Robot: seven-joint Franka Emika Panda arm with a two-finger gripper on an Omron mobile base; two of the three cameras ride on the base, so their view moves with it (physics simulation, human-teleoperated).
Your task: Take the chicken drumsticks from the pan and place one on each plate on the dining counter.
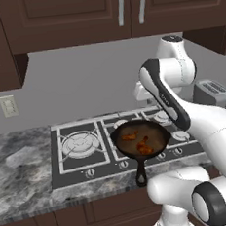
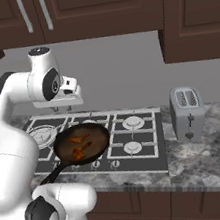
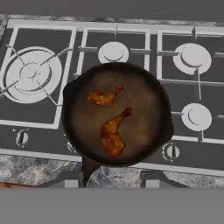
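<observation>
A: Where was the claw (image 3: pixel 112 183)?

B: Poised high above the pan (image 3: pixel 74 118), its tips apart and holding nothing.

A: And the chicken drumsticks?

B: Both lay inside the pan on the hob (image 3: pixel 39 127): a smaller drumstick (image 3: pixel 104 96) farther off, a larger drumstick (image 3: pixel 113 134) nearer the handle (image 1: pixel 140 173).

A: Best approach?

B: Probably descend straight over one piece, tips straddling its thick end, clear of the rim. The worktop (image 1: pixel 23 172) carried no plates.

One round dark cast-iron pan (image 3: pixel 87 127) holds two orange-brown glazed chicken drumsticks (image 3: pixel 112 133). One dark gas hob (image 3: pixel 175 87) has five white burners (image 3: pixel 29 74). One silver two-slot toaster (image 2: pixel 187 113) stands on the marbled counter.
</observation>
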